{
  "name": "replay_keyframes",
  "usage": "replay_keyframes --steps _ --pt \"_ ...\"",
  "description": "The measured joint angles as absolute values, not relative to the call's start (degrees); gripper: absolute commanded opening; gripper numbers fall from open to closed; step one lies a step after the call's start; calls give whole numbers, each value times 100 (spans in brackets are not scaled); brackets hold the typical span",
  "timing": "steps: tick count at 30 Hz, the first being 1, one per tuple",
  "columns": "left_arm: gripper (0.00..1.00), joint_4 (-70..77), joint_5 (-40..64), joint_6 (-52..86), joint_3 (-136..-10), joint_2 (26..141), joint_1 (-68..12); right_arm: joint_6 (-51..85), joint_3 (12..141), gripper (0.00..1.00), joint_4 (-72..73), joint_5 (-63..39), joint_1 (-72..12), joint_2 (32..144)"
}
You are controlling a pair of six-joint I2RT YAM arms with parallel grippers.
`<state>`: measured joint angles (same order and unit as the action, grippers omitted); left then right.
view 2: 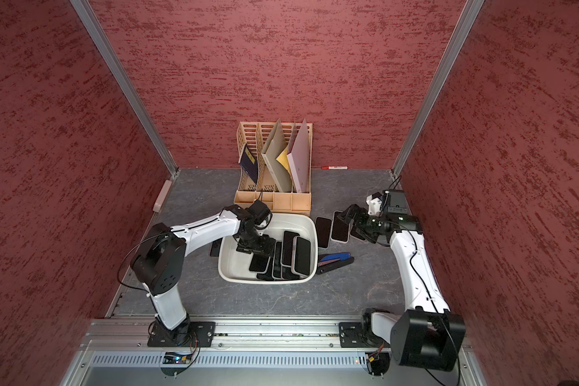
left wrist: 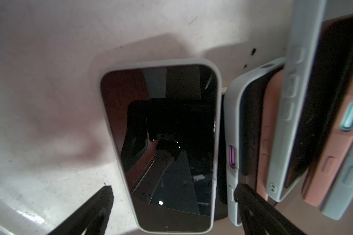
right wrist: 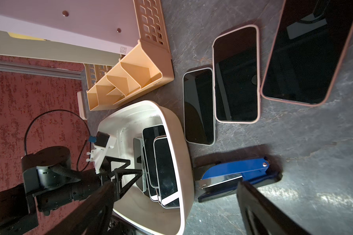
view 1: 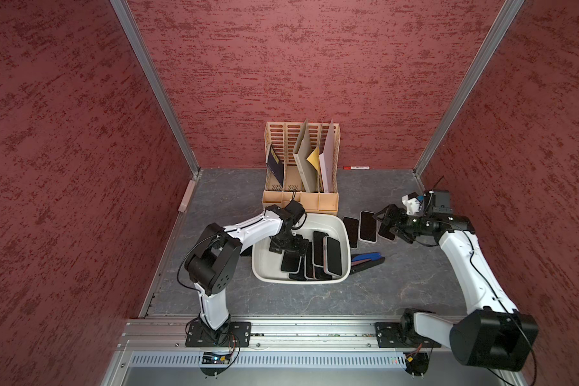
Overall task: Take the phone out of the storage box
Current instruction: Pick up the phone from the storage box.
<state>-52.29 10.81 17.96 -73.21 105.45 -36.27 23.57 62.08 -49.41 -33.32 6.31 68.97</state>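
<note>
At left of centre in both top views, left gripper (view 1: 288,246) down inside the storage box (view 1: 264,264), fingers spread almost fully and holding nothing. In the left wrist view, one fingertip (left wrist: 105,193) at lower left over the bare box floor, the other at lower right close against a neighbour, and the phone (left wrist: 161,142) between them: screen up, flat on the floor, wrapped in a pale case. Probably the instant just before closing. Likely a stiff, fairly dense slab, slick glass on top and a grippier case rim around it. Best taken across the narrow width, on the two long case edges, near the middle for balance, never on the glass. Little room on the crowded side, so some risk of nudging the stack (view 1: 330,255) of further phones leaning together in the right half of the box. Right of the box, three phones (view 1: 368,230) laid face up on the table (view 1: 415,284), with a blue stapler (view 1: 368,258) just below them. Farther right, right gripper (view 1: 387,226) over those phones, fingers wide apart, empty.
</note>
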Motion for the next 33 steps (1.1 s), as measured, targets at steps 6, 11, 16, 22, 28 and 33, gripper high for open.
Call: replay_keyframes --steps 6,11,16,22,28,33 --pt "93 -5258 1039 1721 -7321 10713 -3577 2355 6206 98 -4952 -3345 495 6897" --pt "91 -5282 1052 1682 -7441 10960 -3562 2357 6208 98 -4963 -3352 360 6934" --pt "91 -5315 1011 1621 -7577 11076 -3566 2357 6208 98 -4965 -3369 305 6997" --pt "87 -5415 915 1608 -7662 11161 -3568 2357 6206 98 -4978 -3367 274 6995" --pt "83 -5402 991 1562 -7644 11170 -3540 2359 6206 98 -4982 -3367 270 6991" --pt "68 -5332 1166 1546 -7583 11137 -3463 2377 6206 98 -4982 -3369 257 6989"
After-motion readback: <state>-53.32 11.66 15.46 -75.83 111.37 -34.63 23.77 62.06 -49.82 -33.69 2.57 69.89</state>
